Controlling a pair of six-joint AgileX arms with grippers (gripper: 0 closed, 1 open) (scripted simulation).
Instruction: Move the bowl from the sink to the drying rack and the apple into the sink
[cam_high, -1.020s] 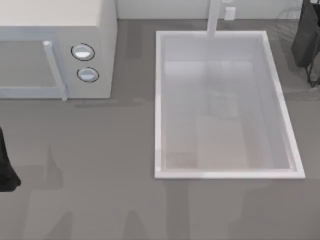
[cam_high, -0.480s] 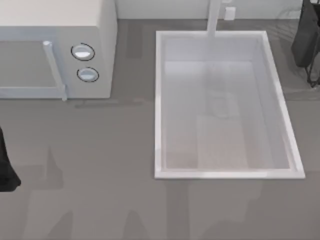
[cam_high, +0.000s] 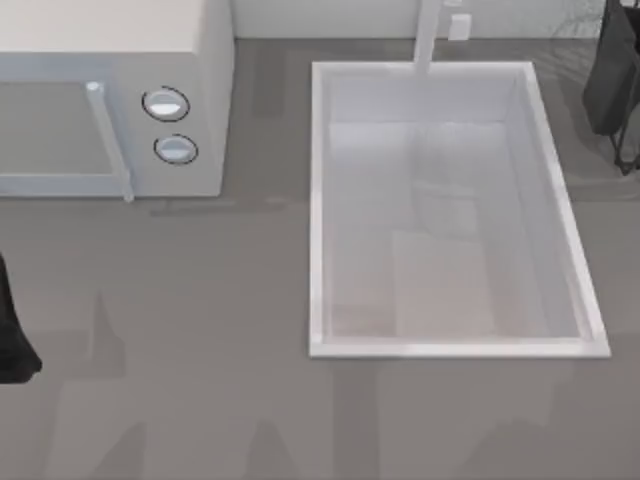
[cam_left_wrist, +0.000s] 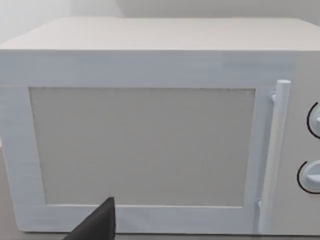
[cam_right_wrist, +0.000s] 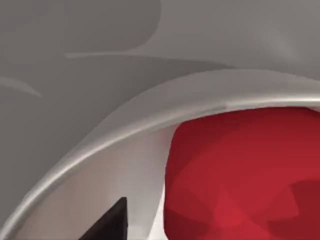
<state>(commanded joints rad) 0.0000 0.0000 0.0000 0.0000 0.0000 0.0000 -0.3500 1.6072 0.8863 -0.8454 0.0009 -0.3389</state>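
The sink (cam_high: 318, 210), a large white rectangular basin with a flat rim, is seen in the top view right of the table's centre, with its white faucet post (cam_high: 428, 38) rising at the far rim. The basin floor is seen bare, with pale reflections across it. A white microwave (cam_high: 110, 95) stands at the far left of the table, its two round knobs (cam_high: 166, 104) set one above the other beside the vertical door handle (cam_high: 108, 140). The left arm is parked at the table's left edge, where a dark part of it (cam_high: 12, 335) is visible; in the left wrist view the microwave door (cam_left_wrist: 142, 145) is faced squarely, and one dark fingertip (cam_left_wrist: 97, 224) is seen, so the state of the left jaws cannot be told. The right arm (cam_high: 612, 75) is out of the top view; the dark thing at the far right corner, beside faint thin grey wires, is part of the drying rack (cam_high: 570, 25). In the right wrist view the red apple (cam_right_wrist: 245, 175) is seen very close, just beside a curved pale rim (cam_right_wrist: 150, 117), against a grey surface. One dark fingertip (cam_right_wrist: 107, 222) is seen near the apple; whether the right jaws are open or closed cannot be told.
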